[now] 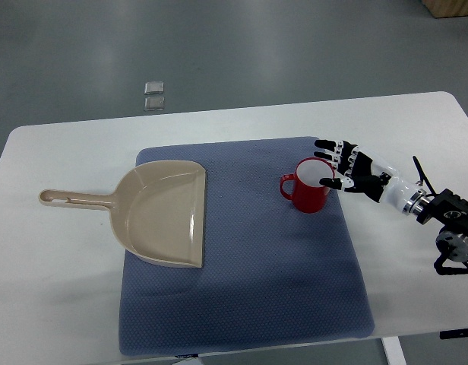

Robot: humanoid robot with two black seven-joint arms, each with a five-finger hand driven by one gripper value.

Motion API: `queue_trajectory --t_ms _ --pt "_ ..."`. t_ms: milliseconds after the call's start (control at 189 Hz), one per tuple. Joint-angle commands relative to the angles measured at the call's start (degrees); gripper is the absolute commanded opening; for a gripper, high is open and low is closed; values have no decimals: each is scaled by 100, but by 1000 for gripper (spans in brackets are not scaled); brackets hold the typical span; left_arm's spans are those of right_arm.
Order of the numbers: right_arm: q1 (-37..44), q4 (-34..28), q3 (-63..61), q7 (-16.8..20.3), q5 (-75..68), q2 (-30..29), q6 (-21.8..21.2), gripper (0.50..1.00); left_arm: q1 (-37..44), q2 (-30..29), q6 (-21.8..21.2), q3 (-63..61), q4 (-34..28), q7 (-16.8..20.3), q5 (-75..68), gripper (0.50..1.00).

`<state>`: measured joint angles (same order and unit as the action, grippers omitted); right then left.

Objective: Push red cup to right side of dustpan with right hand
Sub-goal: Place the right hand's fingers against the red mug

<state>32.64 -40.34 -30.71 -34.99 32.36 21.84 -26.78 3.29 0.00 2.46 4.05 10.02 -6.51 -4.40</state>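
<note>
The right robot hand [342,169] reaches in from three o'clock, fingers spread and gripping nothing, fingertips at the rim of the red cup [310,186]. The cup stands upright on the blue mat [241,304], at three o'clock of the dustpan [162,213] with a clear gap between. It already lies right of the dustpan, so I judge the push largely done.
</note>
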Motion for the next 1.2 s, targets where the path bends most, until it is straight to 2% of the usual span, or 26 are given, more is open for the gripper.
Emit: queue_trajectory --t_ms 0,430,902,1193 --pt "-38 9 12 -1 34 -22 77 936 5 0 0 0 0 1 1 1000" --pt "-222 9 -6 -1 192 -171 437 936 13 0 0 0 0 1 1 1000" --pt "-99 -9 -129 -1 104 -48 332 936 22 0 0 0 0 1 1 1000" --pt "-152 -501 -129 -1 87 101 314 936 22 0 0 0 0 1 1 1000"
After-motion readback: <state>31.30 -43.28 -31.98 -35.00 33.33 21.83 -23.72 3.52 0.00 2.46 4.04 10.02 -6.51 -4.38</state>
